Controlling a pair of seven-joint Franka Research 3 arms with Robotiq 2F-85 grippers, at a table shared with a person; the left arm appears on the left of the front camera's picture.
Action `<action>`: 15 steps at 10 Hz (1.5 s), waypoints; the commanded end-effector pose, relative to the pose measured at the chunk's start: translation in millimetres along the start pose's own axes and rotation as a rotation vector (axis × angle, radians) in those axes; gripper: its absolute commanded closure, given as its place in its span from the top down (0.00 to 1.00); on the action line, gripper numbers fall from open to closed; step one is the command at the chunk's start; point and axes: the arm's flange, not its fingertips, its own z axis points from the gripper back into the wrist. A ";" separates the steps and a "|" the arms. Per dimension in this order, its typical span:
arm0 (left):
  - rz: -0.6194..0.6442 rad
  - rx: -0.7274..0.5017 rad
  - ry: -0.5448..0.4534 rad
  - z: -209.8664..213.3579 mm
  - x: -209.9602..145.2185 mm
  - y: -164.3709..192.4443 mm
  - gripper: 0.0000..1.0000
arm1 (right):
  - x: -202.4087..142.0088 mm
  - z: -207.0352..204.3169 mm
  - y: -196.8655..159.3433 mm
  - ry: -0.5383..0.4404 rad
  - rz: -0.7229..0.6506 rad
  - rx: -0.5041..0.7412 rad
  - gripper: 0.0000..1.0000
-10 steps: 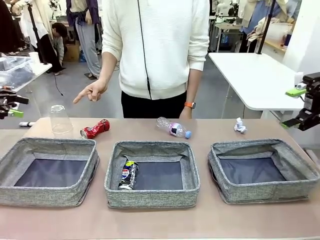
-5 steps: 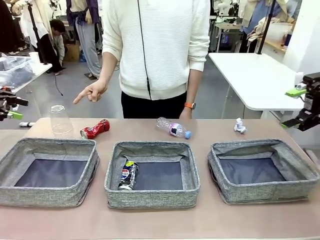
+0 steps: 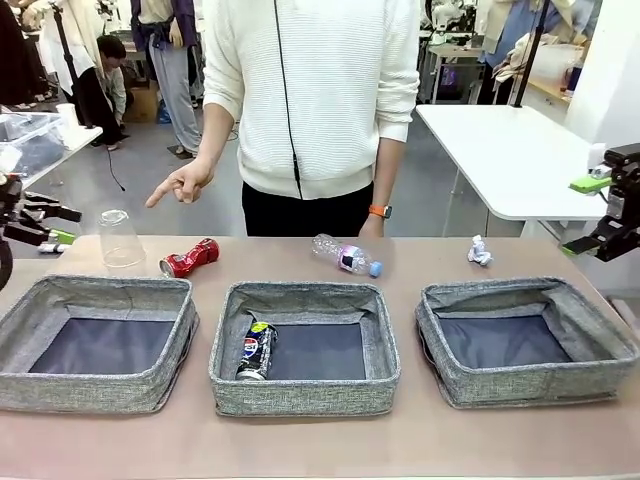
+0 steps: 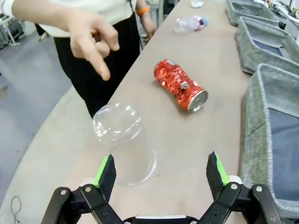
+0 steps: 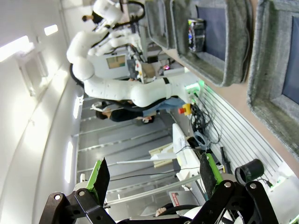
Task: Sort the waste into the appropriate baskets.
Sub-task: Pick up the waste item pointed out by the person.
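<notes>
Inside the middle basket (image 3: 305, 393) we see the dark logo can (image 3: 256, 350); behind-left of that basket stands the clear cup (image 3: 119, 240), our left hand (image 4: 160, 163) spread empty beside it; our right hand (image 5: 153, 163) is likewise apart.

Clearance, far-left corner of desk (image 3: 300, 440).
Left end effector (image 4: 160, 167), jaws wide, faced inverted clear plastic cup (image 4: 122, 140); person's hand (image 4: 91, 35) hung over it, crushed red can (image 4: 181, 85) near beyond, left basket (image 4: 254, 126) wall flanking; bare desk strip between cup and can.
</notes>
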 end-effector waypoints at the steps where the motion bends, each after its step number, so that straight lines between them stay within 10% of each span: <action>1: 0.026 -0.009 0.018 -3.8 -0.6 13.9 1.00 | 0.7 0.3 7.1 -0.002 -0.017 0.015 1.00; 15: 0.090 -0.012 -0.050 -82.6 -17.6 45.9 1.00 | 0.7 0.3 7.1 -0.002 -0.017 0.015 1.00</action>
